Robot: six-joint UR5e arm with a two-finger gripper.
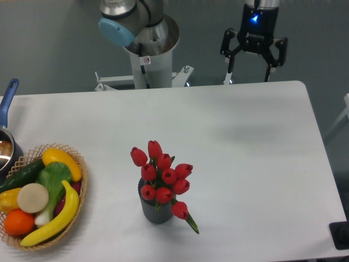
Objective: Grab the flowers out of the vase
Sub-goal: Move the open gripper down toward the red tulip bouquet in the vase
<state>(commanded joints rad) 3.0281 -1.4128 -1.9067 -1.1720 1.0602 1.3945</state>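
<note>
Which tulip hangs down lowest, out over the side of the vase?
The red tulip at the bottom right of the flowers. It droops outside the vase rim, while the others stand up above it.

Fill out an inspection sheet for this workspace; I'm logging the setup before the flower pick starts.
Surface: white table, no spills seen.
Job's things: red flowers stand in the dark ribbed vase, near the front edge.
Clutter: wicker basket of fruit at the left edge; a pot with a blue handle behind it.
Grippers: gripper open, empty, above the table's far edge, well away from the flowers.
Cables: a black one by the robot base.
Surroundings: robot base behind the table; grey floor.
</note>
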